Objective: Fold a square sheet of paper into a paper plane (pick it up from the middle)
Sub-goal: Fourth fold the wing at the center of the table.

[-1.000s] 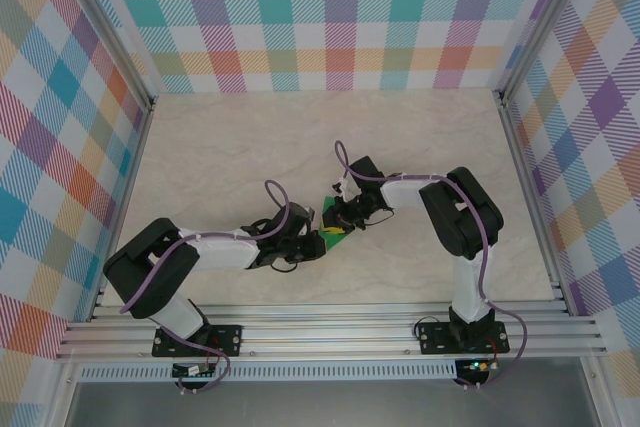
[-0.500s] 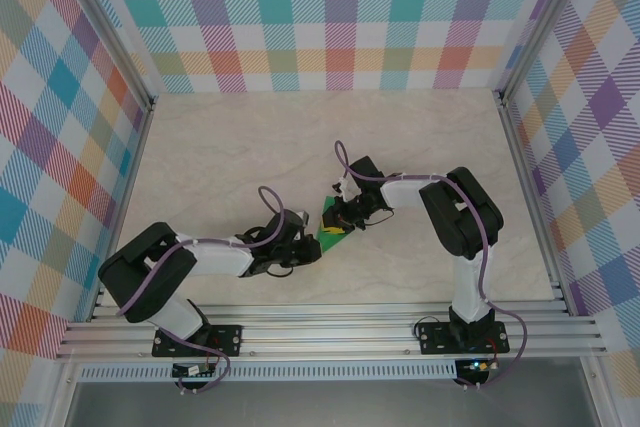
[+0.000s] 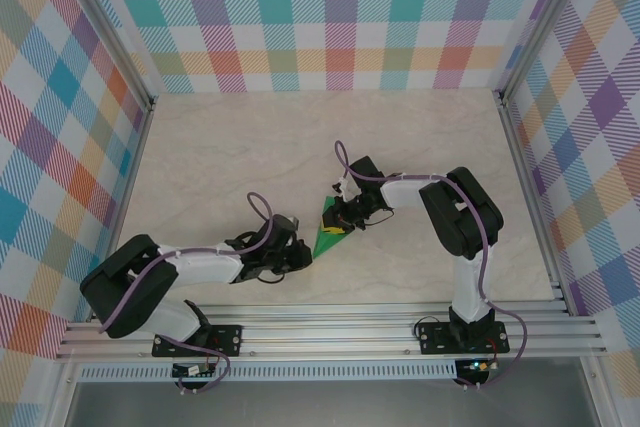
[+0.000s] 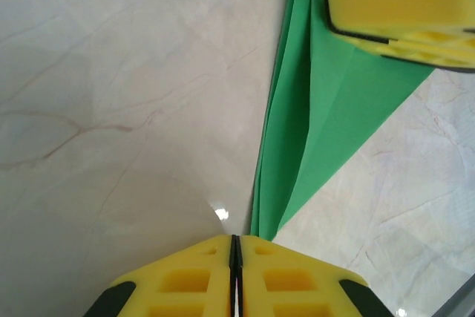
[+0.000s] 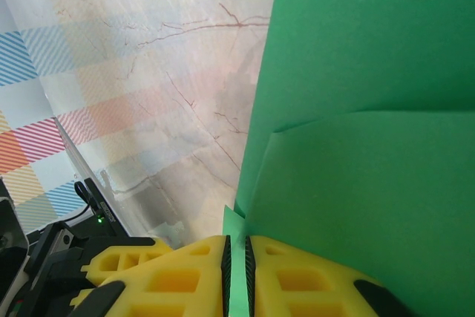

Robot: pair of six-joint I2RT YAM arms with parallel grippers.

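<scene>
The green paper [image 3: 325, 234] lies on the table folded into a slim pointed dart, the paper plane, with its tip toward the near left. My right gripper [image 3: 344, 221] is shut on the wide end, and green paper [image 5: 371, 72] shows clamped between its jaws [image 5: 237, 250]. My left gripper [image 3: 302, 258] sits at the pointed tip with its jaws shut and nothing between them [image 4: 234, 243]. In the left wrist view the paper's layered tip [image 4: 297, 154] ends just beside them. One yellow right finger [image 4: 393, 5] rests over the paper at the top.
The beige marble tabletop [image 3: 230, 147] is walled by checked panels [image 3: 330, 17] at the back and both sides. An aluminium rail [image 3: 330, 332] with the arm bases runs along the near edge.
My left gripper has slid back toward the near left along the paper, away from the right gripper, leaving the pointed end uncovered. The right gripper has kept its place and grip.
</scene>
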